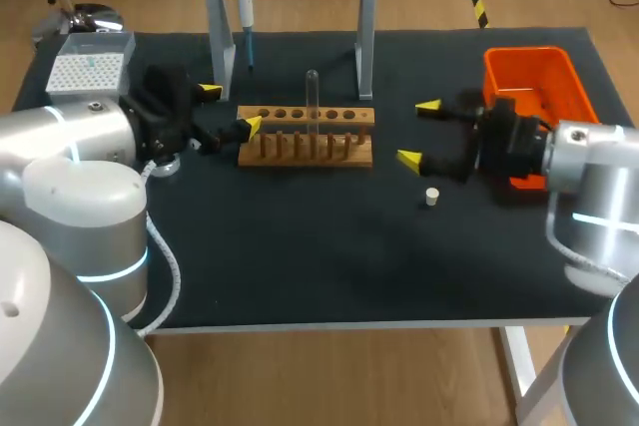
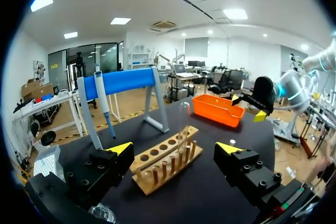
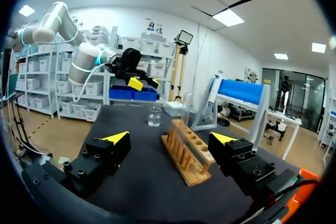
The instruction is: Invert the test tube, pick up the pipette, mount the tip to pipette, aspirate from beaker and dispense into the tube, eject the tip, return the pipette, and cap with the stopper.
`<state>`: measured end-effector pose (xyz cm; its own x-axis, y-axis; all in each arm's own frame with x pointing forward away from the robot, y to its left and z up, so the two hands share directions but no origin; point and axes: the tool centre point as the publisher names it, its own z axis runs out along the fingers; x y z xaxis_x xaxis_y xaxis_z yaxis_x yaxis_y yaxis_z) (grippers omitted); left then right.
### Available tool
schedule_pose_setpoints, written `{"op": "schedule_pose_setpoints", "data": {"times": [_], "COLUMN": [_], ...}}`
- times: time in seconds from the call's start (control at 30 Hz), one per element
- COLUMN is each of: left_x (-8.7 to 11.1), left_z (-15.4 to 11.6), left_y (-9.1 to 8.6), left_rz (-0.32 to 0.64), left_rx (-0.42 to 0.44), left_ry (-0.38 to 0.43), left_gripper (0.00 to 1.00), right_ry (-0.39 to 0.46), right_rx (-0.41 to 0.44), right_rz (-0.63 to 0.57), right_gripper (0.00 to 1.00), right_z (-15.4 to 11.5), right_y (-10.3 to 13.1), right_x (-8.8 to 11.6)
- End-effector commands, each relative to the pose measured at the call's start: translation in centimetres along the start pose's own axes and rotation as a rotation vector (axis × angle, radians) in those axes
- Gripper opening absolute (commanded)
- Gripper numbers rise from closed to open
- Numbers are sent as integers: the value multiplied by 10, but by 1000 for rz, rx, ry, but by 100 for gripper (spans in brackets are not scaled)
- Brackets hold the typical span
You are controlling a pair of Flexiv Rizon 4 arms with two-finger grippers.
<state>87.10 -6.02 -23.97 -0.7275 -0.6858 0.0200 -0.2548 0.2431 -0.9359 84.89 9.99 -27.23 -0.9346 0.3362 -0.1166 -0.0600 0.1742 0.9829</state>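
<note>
Flanking the rack (image 1: 290, 152), both jaws hover agape.

Right tool (image 3: 169, 137) spread wide. Wooden rack (image 3: 189, 156) on tabletop (image 3: 137, 182) just ahead, test tube (image 3: 185, 111) upright in it. Beaker (image 3: 154, 116) beyond; left tool (image 3: 143, 83) farther off.

Silver-grey arms, black grippers
Left arm (image 1: 70, 137) and right arm (image 1: 599, 162): rounded links, glowing pale-blue rings, a white coiled cable (image 1: 168, 261) behind the left gripper (image 1: 229, 110); it and the right gripper (image 1: 417, 132) are black, screw-dotted, yellow-tipped.
</note>
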Motion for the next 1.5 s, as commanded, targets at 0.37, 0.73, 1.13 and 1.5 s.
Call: {"op": "schedule_pose_setpoints", "data": {"times": [0.37,0.73,1.13,1.5], "left_x": [1,1,1,1], "left_z": [1,1,1,1], "left_y": [1,1,1,1], "left_rz": [-1,-1,-1,-1], "left_rx": [6,6,6,6], "left_ry": [-3,-3,-3,-3], "left_gripper": [100,100,100,100], "right_ry": [283,390,445,484], "right_rx": [-84,-117,-117,-122], "right_rz": [5,46,57,83], "right_gripper": [100,100,100,89], "right_z": [77,113,138,154], "right_y": [-2,2,4,12], "right_x": [-28,-40,-48,-46]}}
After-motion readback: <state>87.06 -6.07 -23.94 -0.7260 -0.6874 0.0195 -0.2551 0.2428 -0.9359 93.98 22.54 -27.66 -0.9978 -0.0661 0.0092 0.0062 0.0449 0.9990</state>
